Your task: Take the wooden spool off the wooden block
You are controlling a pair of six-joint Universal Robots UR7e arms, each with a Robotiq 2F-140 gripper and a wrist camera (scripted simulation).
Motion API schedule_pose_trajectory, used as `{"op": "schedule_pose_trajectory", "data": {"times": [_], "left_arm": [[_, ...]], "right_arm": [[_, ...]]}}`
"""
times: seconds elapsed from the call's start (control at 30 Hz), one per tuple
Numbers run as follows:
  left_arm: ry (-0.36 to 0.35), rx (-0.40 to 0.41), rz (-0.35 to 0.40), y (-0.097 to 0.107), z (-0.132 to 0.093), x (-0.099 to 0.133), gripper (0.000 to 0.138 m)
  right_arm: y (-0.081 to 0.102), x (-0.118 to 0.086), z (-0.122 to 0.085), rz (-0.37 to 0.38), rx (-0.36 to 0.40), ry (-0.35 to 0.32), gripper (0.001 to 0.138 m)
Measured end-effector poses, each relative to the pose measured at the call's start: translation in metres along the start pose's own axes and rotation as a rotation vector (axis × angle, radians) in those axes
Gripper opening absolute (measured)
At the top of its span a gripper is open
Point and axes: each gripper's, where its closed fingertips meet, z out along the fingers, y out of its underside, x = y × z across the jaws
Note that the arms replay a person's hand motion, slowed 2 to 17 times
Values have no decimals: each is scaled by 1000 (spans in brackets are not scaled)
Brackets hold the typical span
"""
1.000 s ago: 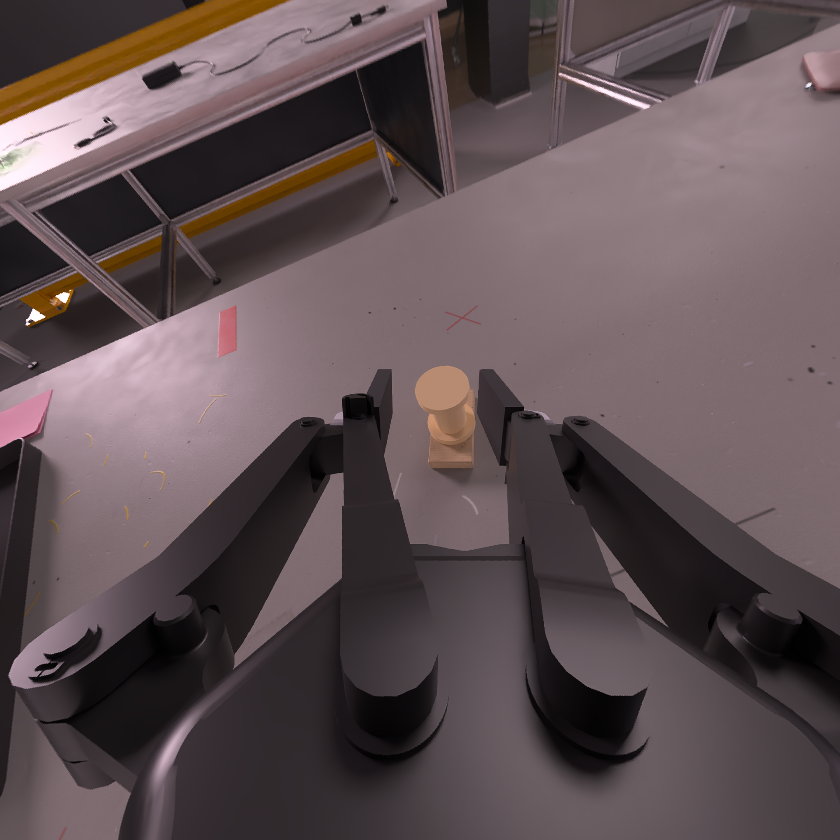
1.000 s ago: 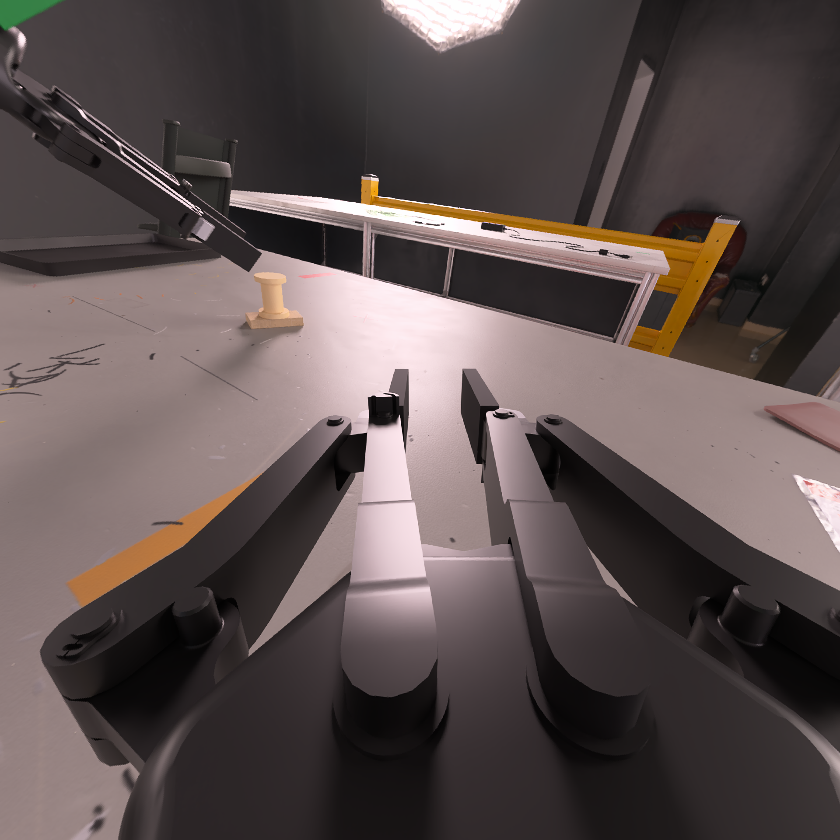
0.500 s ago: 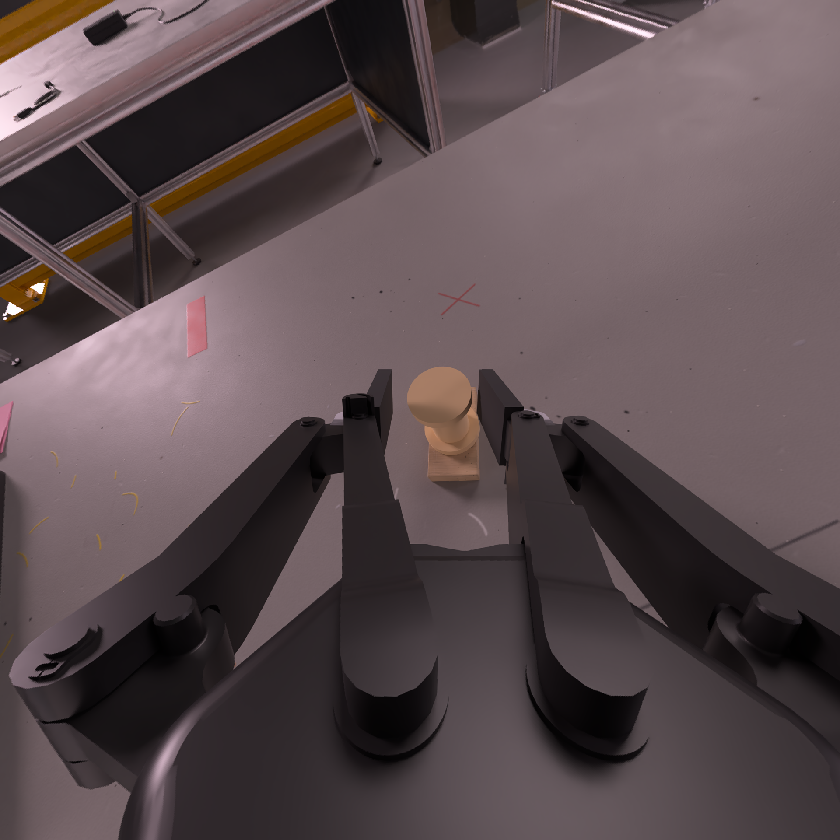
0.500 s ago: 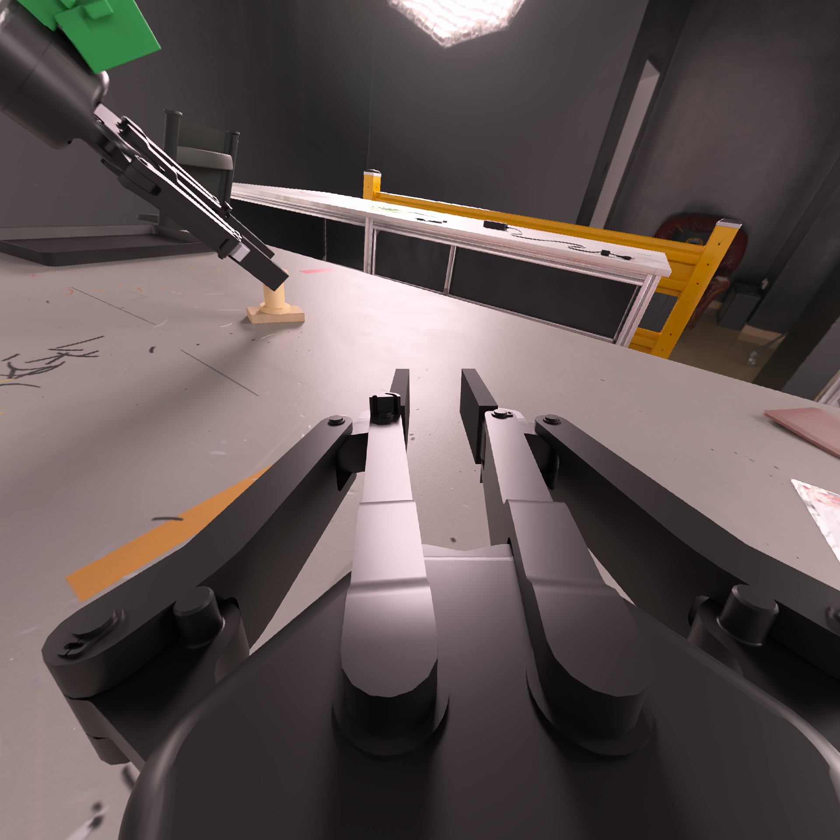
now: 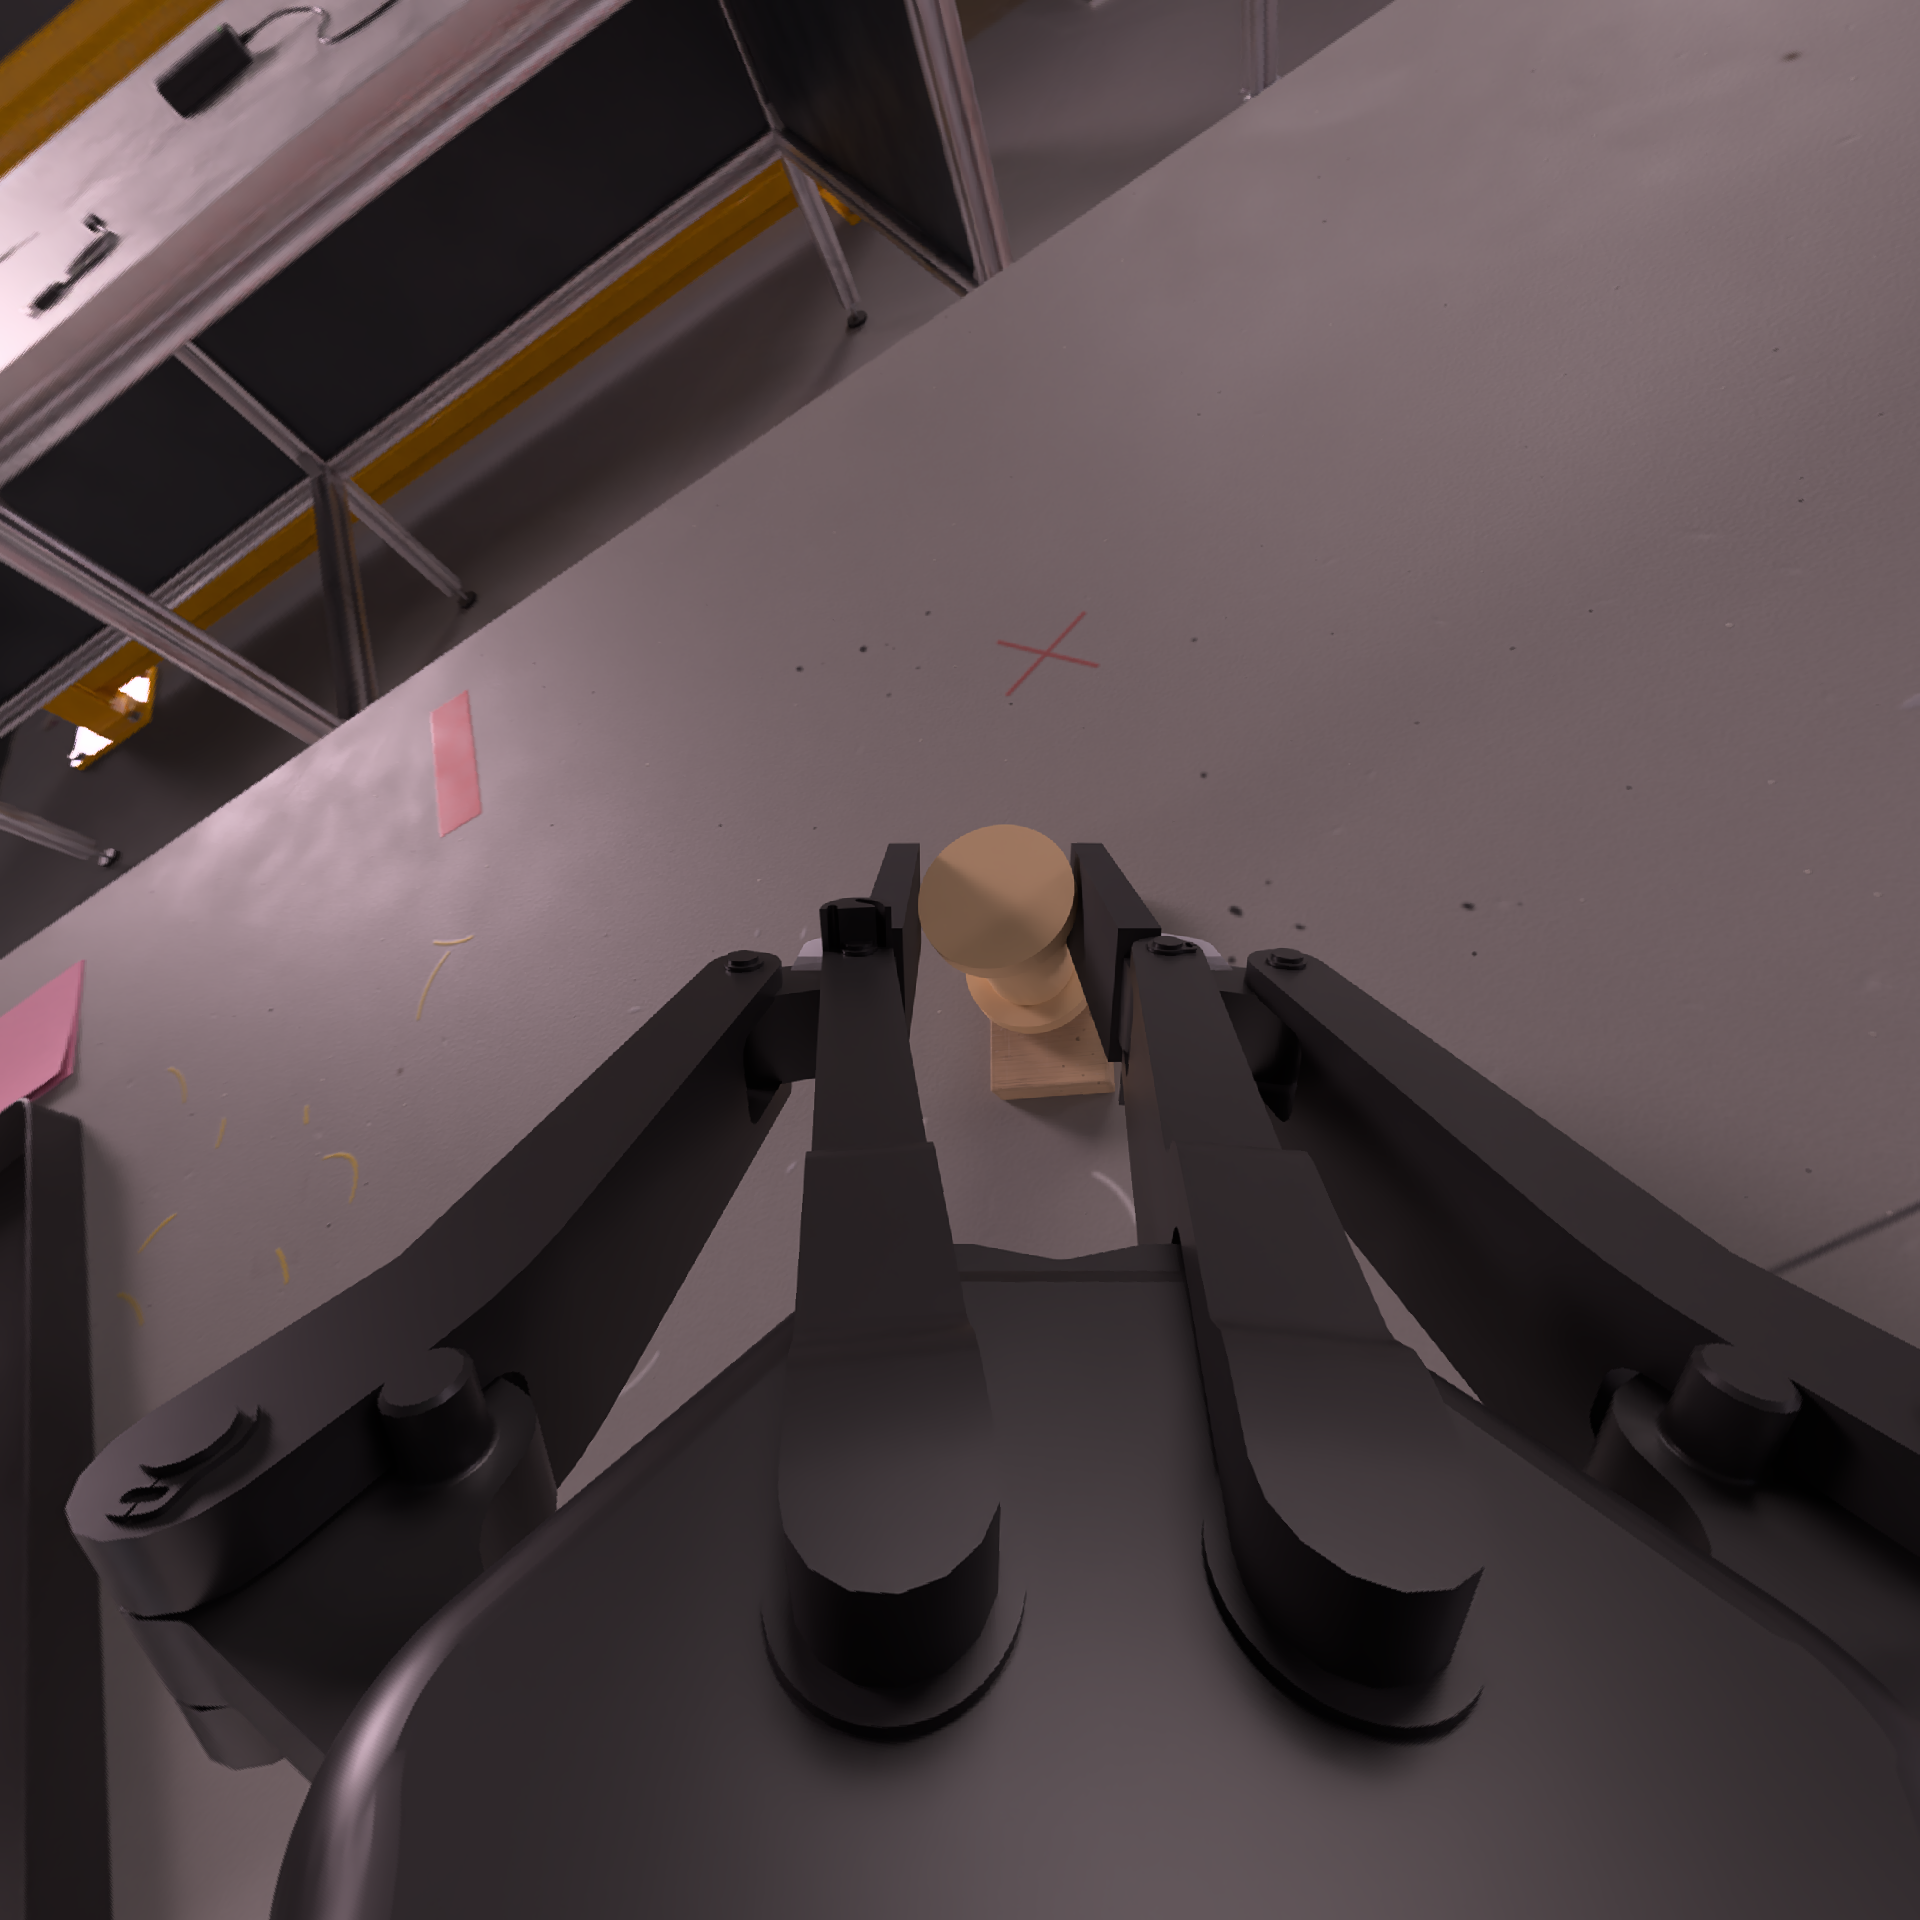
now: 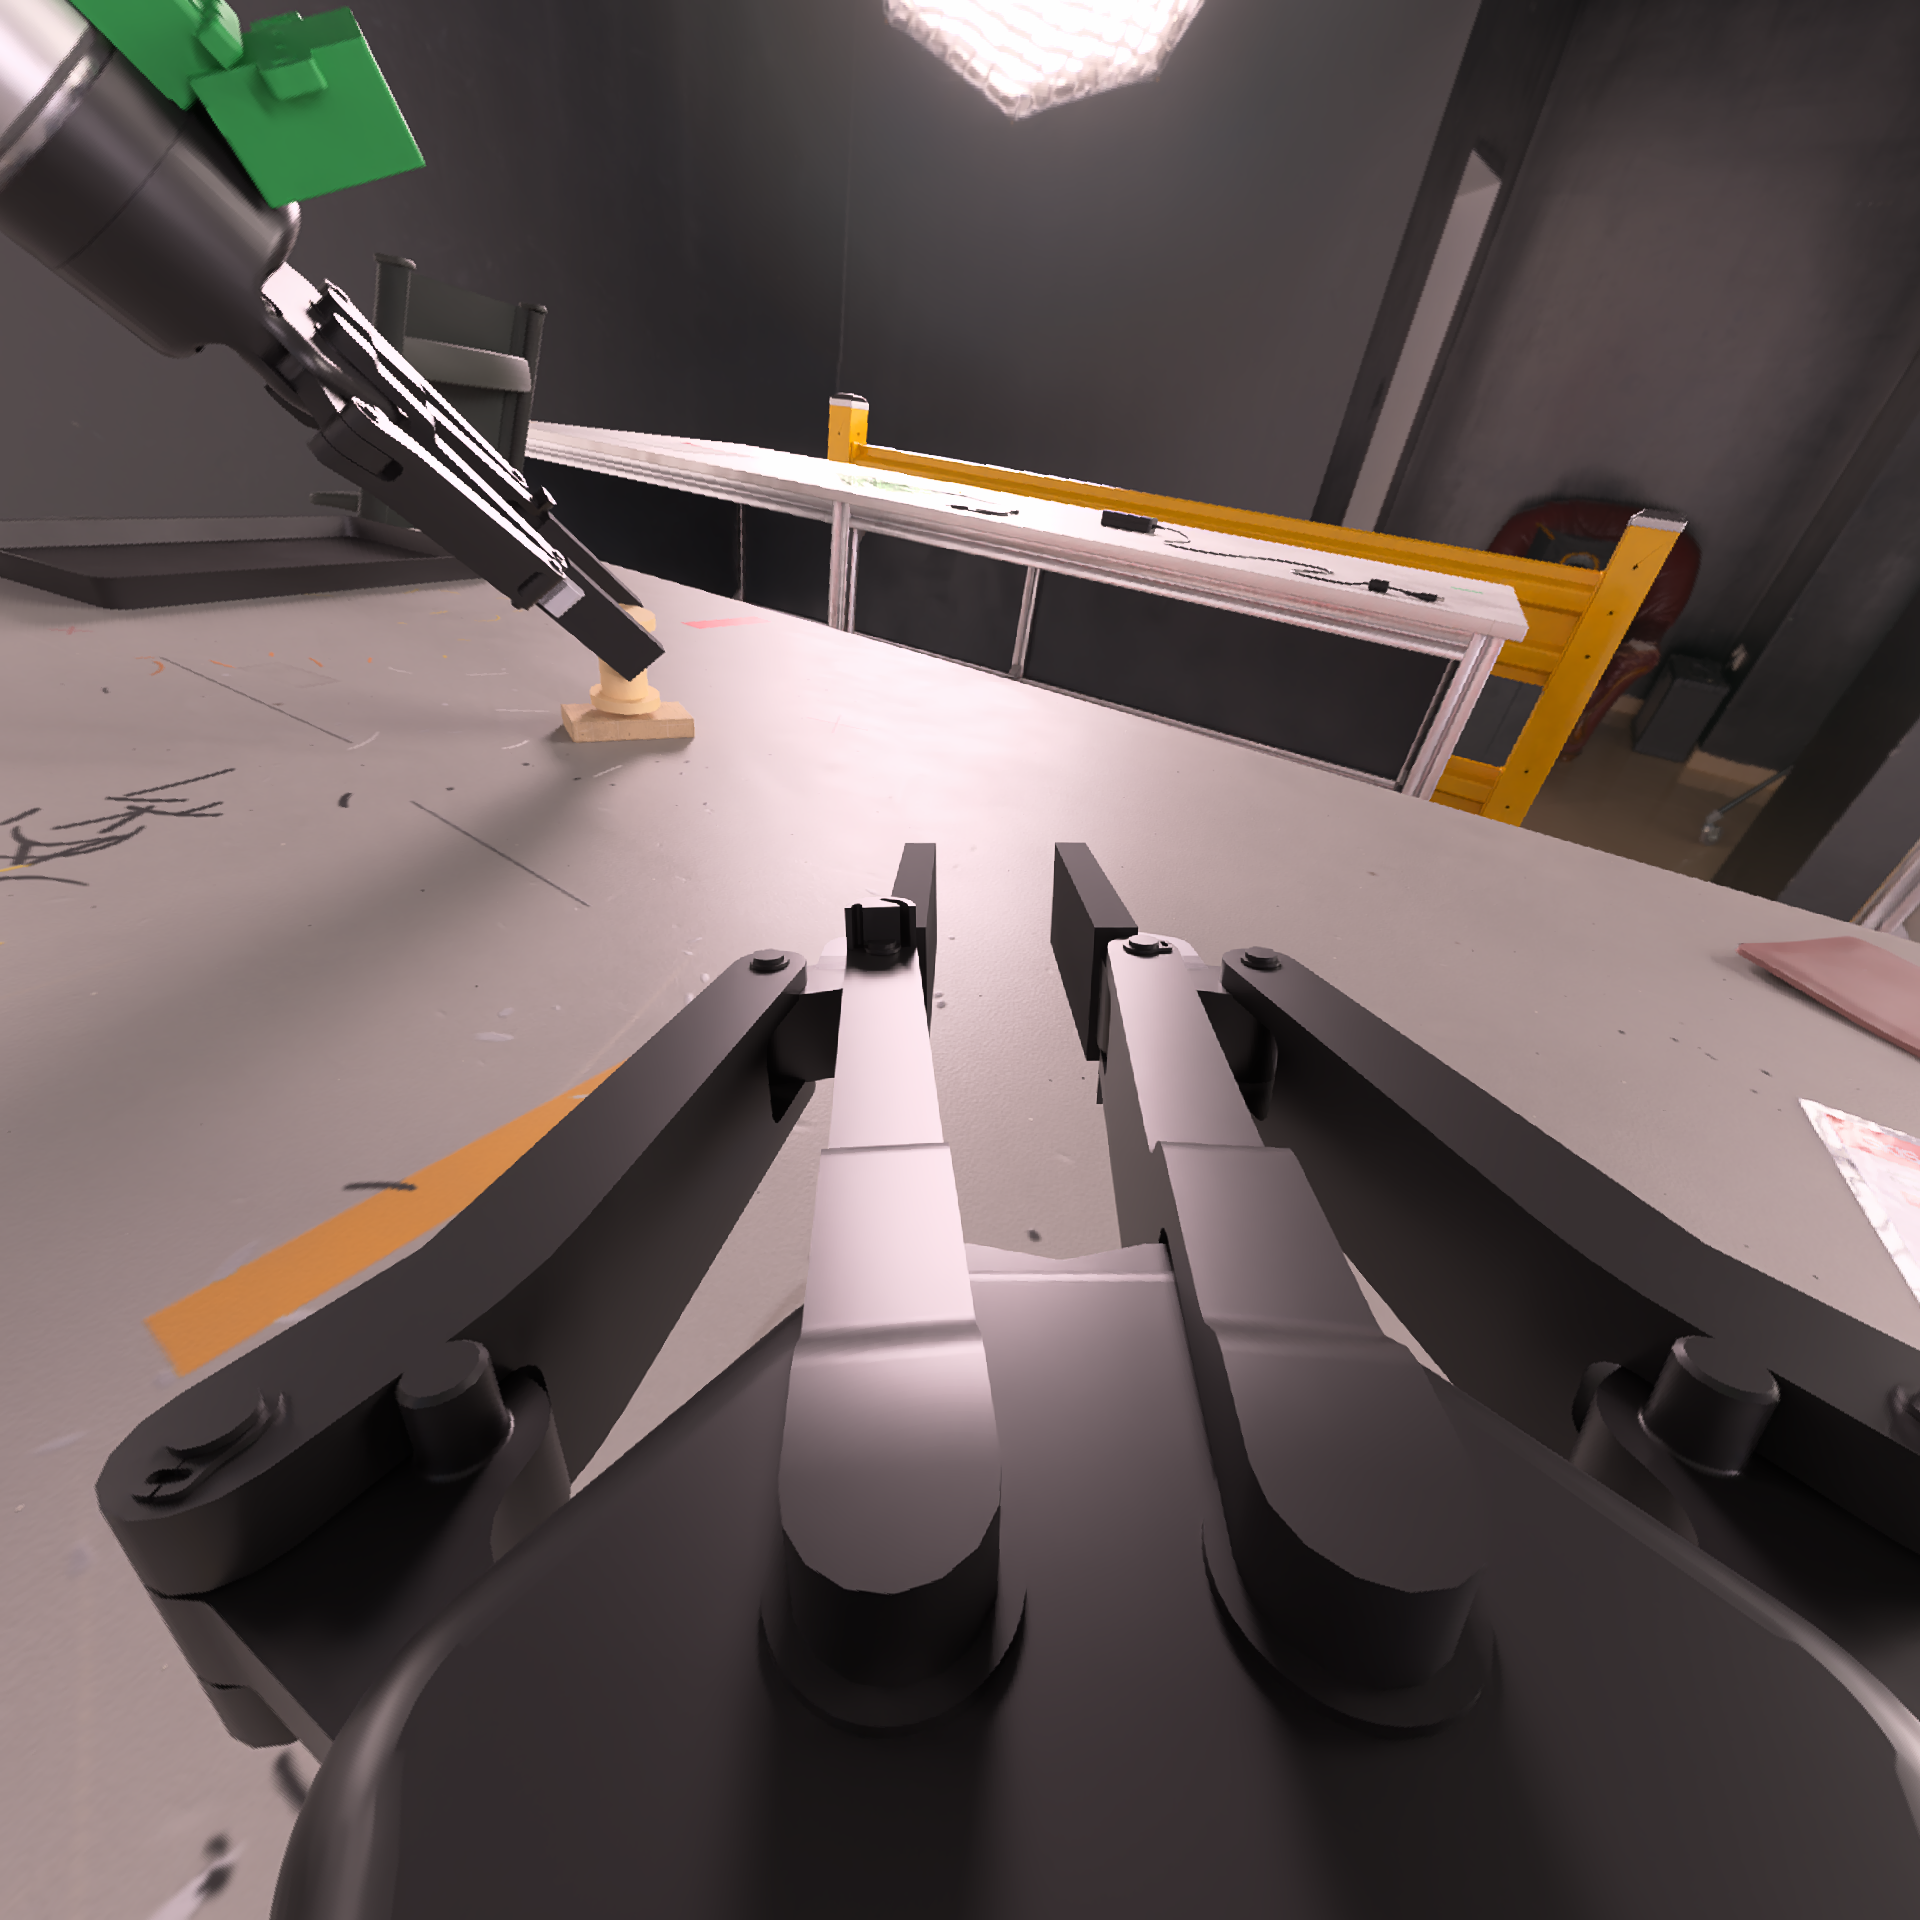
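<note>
The wooden spool (image 5: 995,894) stands upright on the flat wooden block (image 5: 1044,1070) on the grey table. My left gripper (image 5: 995,854) comes down at a slant over it, and its two pads press the sides of the spool's top flange. The spool's lower flange rests on the block. In the right wrist view the spool (image 6: 623,688) and block (image 6: 629,721) show far off at the left, with the left gripper (image 6: 613,636) hiding the spool's top. My right gripper (image 6: 994,862) is open and empty, low over the table, far from the block.
A red cross mark (image 5: 1047,652) and a pink tape strip (image 5: 457,764) lie beyond the spool, near the table's far edge. A pink sheet (image 5: 36,1029) lies at the left. An orange tape strip (image 6: 364,1226), a pink sheet (image 6: 1839,987) and a paper (image 6: 1881,1174) flank the right gripper.
My left gripper has come down around the spool and its fingers have closed in on the top flange. The right gripper has not moved.
</note>
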Motion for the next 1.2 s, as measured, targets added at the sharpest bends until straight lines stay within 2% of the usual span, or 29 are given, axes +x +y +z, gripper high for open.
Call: {"op": "schedule_pose_trajectory", "data": {"times": [0.13,0.27,0.47,0.63,0.73,0.87,1.03,1.2], "left_arm": [[-41,23,-2,-4,-9,-6,38],[-91,83,-9,-14,-25,-13,38],[-185,187,-2,-30,-61,-24,38],[-204,280,-2,-45,-97,-20,38],[-182,333,-3,-53,-118,-10,38],[-113,394,3,-62,-142,15,38],[18,440,32,-67,-165,59,38],[160,442,92,-63,-178,112,38]], "right_arm": [[0,0,0,0,4,4,30],[-1,2,-1,2,9,13,29],[-2,4,-2,10,20,23,28],[-3,6,-2,15,27,35,27],[-3,7,-2,18,28,41,26],[-3,8,-3,21,29,47,26],[-3,9,-3,23,32,54,26],[-4,9,-3,22,36,58,25]]}}
